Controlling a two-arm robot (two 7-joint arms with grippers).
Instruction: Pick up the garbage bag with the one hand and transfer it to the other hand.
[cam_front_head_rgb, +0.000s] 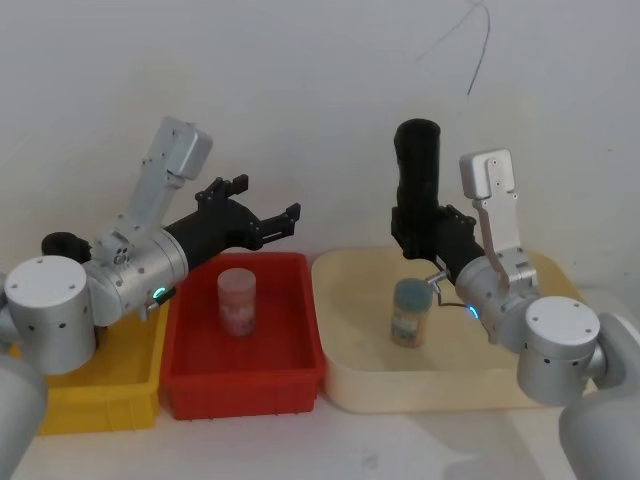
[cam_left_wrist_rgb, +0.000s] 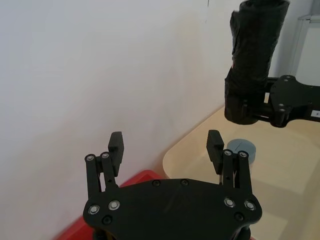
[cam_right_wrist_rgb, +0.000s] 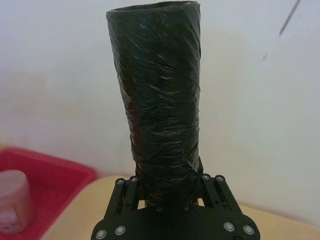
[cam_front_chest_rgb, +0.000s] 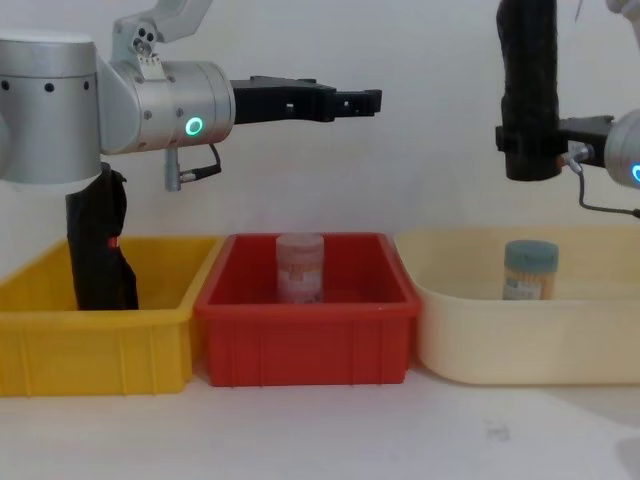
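Garbage bag: upright, lifted above the cream tray, clamped at its base by the right gripper. Left gripper: spread, empty, above the red bin. Pickup apparently done; release pending.

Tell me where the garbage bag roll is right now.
The garbage bag stands upright in the right gripper, held above the cream tray on the robot's right, over the blue-lidded jar. The open left gripper hovers over the red bin.

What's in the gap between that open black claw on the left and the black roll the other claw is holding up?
Nothing: in the chest view, bare white wall separates the left gripper from the glossy black garbage bag roll, which the right gripper holds upright.
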